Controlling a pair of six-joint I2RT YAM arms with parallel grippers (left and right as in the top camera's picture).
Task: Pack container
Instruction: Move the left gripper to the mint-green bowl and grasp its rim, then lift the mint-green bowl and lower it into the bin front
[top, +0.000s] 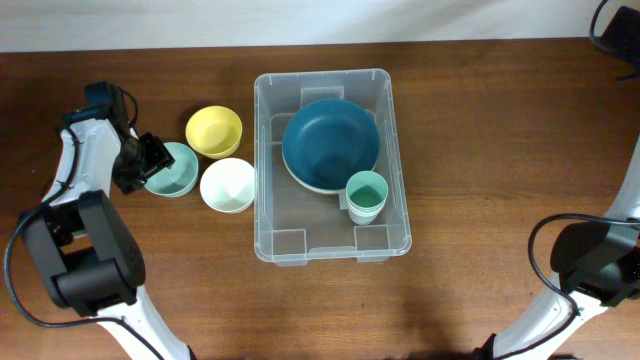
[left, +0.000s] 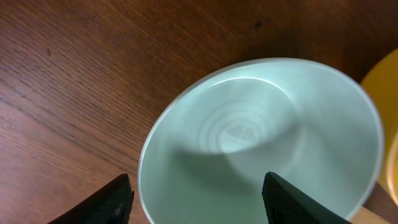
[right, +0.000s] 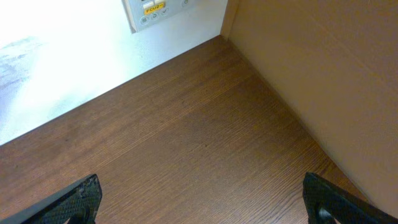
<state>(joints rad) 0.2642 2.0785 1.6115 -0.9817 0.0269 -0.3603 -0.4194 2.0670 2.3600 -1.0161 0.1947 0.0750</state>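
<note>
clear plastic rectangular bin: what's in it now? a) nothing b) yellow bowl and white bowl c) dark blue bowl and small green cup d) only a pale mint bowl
c: overhead, the large dark blue bowl and the small green cup sit inside the clear plastic rectangular bin.

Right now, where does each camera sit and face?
Overhead: above the table, facing down on the container, mint bowl, left arm and right arm.
Left wrist: on the left gripper, facing down into the mint bowl; fingertips show.
Right wrist: on the right gripper, facing bare tabletop and wall; fingertips show.
Shared: overhead and left wrist both show the mint bowl.
</note>
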